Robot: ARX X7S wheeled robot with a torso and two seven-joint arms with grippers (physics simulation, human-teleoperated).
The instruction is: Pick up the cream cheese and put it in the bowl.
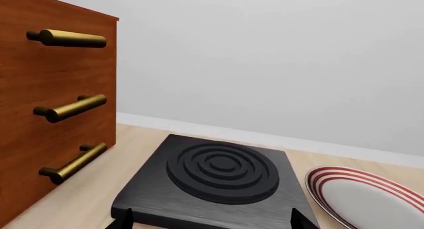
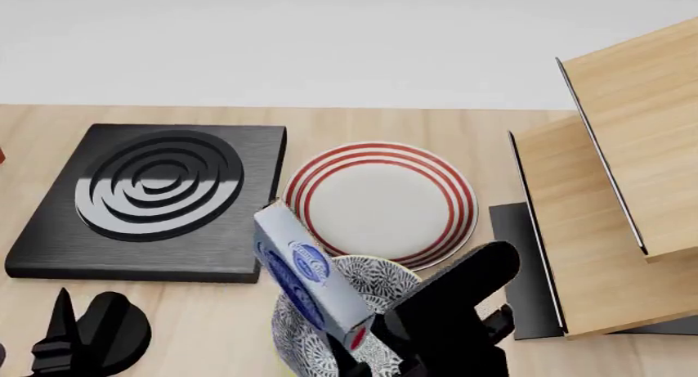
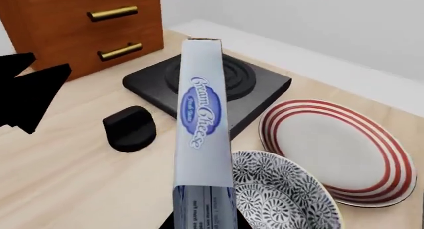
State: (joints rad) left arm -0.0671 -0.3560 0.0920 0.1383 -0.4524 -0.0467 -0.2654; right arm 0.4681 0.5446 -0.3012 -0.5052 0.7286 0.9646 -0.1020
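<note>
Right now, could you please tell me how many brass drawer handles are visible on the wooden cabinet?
3, stacked down the reddish-brown wooden cabinet front beside the black stove plate: top brass handle, middle handle, bottom handle. The right wrist view shows only two.

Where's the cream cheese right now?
In the head view, the cream cheese is held tilted in the right gripper, above the far-left edge of the bowl, just in front of the red-ringed plate.

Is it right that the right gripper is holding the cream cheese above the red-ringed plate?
Not quite. The right gripper does hold the cream cheese, but the head view shows it above the bowl, not the red-ringed plate, which lies just beyond.
</note>
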